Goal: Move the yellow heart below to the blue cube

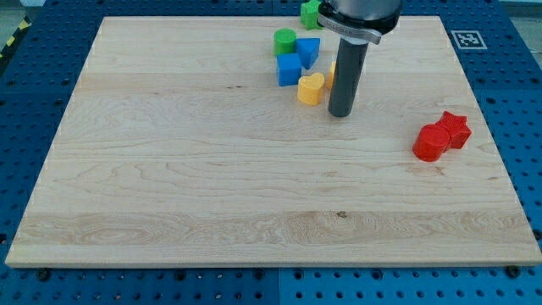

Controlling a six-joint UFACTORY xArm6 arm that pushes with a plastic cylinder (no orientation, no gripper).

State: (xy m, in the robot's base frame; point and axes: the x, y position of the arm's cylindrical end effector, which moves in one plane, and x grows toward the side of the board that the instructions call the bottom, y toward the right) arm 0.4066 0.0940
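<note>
The yellow heart lies on the wooden board near the view's top, touching the lower right corner of the blue cube. My tip rests on the board just to the right of the heart and slightly lower, with a small gap between them. The dark rod rises from the tip to the arm's head at the view's top.
A second blue block and a green cylinder sit just above the blue cube. A green block is at the top edge. A sliver of another yellow block shows behind the rod. A red cylinder and red star lie at the right.
</note>
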